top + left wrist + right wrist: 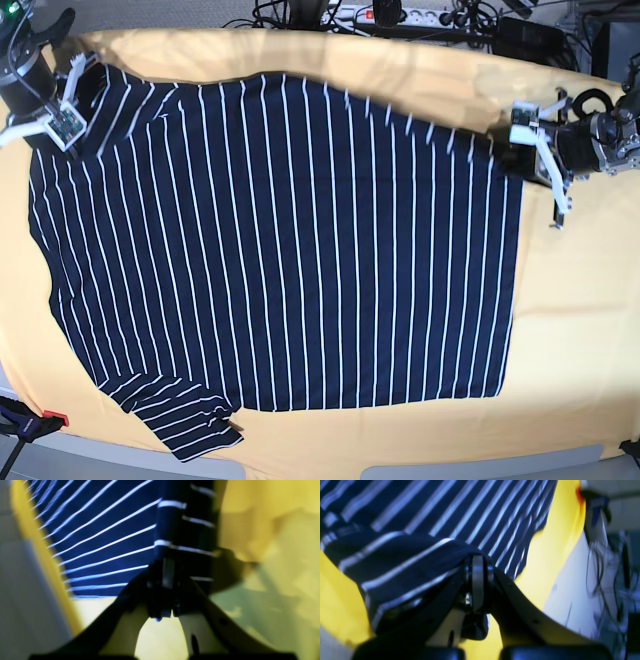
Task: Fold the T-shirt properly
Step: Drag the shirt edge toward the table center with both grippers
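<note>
We saw the T-shirt (280, 240) partly lifted off the yellow bench (570, 330) — left hand (520, 150) and right hand (62, 105) each clamped tight on a far-edge corner of it.

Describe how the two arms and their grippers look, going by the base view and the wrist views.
Both arms are dark metal with white bracket pieces near the wrists. The left gripper and right gripper have black fingers on pale, curved jaw arms. Cables run along the left arm in the base view.
</note>
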{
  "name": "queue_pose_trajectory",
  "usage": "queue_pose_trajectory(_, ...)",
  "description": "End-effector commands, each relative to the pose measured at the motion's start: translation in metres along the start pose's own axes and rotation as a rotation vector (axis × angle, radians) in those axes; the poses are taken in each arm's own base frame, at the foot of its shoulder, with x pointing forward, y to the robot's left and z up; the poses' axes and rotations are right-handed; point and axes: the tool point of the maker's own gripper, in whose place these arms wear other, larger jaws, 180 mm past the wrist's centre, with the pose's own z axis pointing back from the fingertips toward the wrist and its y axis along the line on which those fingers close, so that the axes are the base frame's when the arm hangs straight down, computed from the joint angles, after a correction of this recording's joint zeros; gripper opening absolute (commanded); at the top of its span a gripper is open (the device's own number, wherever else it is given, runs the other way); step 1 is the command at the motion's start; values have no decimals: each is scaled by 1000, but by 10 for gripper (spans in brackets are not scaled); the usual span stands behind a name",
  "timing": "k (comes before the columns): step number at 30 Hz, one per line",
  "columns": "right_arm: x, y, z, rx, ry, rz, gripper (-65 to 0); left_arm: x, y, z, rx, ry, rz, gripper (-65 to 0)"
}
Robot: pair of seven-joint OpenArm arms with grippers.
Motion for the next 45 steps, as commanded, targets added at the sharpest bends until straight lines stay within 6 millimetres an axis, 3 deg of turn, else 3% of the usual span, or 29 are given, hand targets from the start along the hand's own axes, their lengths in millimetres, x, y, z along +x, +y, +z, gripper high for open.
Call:
queue_pose_trajectory(1, 16, -9, 1, -13, -64, 21, -650, -1, 17, 4, 62, 0, -11, -650)
queue_pose_trajectory(4, 13, -18, -10, -1, -78, 0, -650, -5, 26, -2, 139, 8, 14, -650)
queue_pose_trajectory(10, 4, -40, -29, 9, -104, -62, -650, -14, 23, -13, 172, 27, 53, -650)
queue_pose_trajectory(15, -1, -53, -47, 5, -114, -106, -650, -22, 48, -14, 286, 33, 83, -650)
queue_pose_trajectory(20, 10, -45, -66, 43, -139, -86, -650, -20, 64, -12, 333, 19, 98, -650)
queue_pose_trajectory(27, 34, -56, -82, 11, -174, -3, -650, -31, 75, -8, 359, 44, 95, -650)
queue_pose_trajectory(39, 23, -82, -127, 20, -129, -30, -650, -61, 76, -6, 401, 101, 133, -650)
queue_pose_trajectory(45, 25, -109, -135, -53, -124, -53, -650, -54, 94, -7, 457, 20, 205, -650)
